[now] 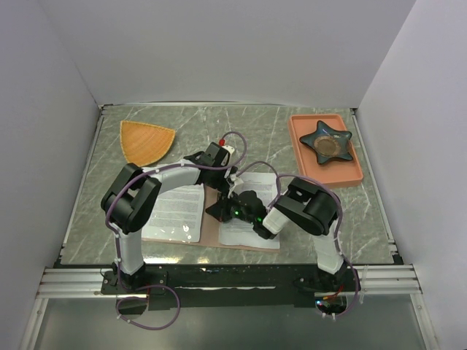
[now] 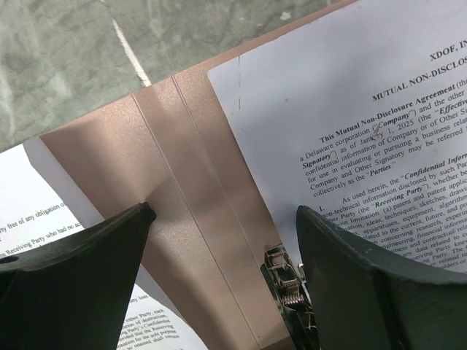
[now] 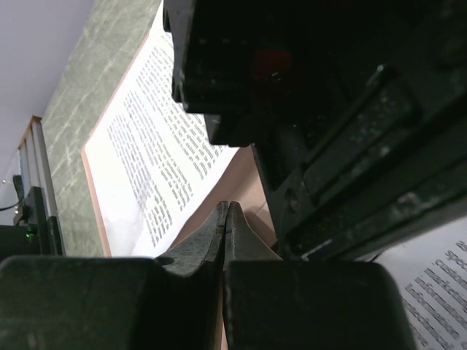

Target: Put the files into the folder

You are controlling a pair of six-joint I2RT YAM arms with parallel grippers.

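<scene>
Lying on open folder (image 2: 182, 189): files (image 2: 343, 124)

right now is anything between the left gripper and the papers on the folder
Nothing visible. The open left gripper hangs right over the crease of the folder, with papers bare on both halves. The shut right gripper sits close beside it, over the middle, crowding that spot.

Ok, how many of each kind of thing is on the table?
Paper sheets: 2
Folder: 1
Orange plate: 1
Pink tray: 1
Star dish: 1
Total: 6
</scene>
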